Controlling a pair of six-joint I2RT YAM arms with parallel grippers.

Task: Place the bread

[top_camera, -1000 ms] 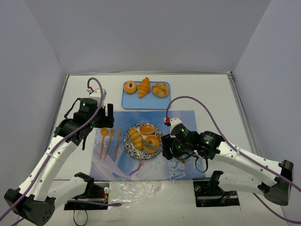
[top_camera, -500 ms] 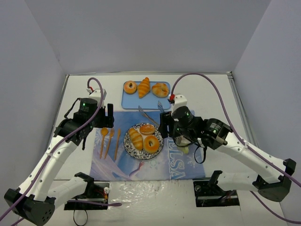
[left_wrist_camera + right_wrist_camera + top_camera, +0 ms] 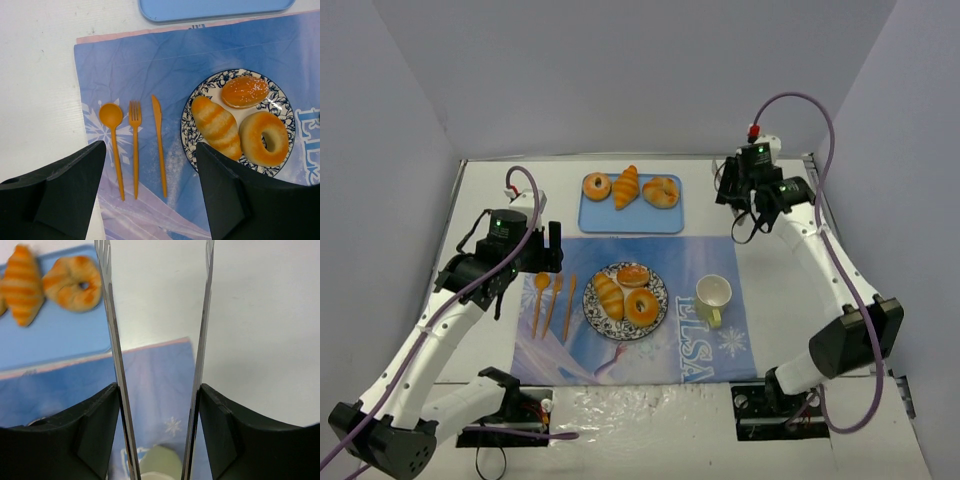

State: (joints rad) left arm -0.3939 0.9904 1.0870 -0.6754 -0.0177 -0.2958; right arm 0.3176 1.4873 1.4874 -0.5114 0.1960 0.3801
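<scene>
Right arm [image 3: 790,215] swung off plate [image 3: 589,306] to desk's [image 3: 500,190] far-right corner | my right fingers [image 3: 95,430] clamp tongs [image 3: 114,340] | left fingers [image 3: 65,190] spread apart | white desk, blue mat [image 3: 710,250], grey walls [image 3: 620,70]

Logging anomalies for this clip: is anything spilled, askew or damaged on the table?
Nothing stands out. Three pastries sit on the plate, three on the blue tray, the orange cutlery lies parallel, and the cup stands upright on the mat.

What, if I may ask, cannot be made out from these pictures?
Right wrist view: the tongs lose their tips at the top edge; the cup is blurred and cut by the bottom edge.
Left wrist view: the blue tray is cut by the top edge, so its load is unseen.
</scene>
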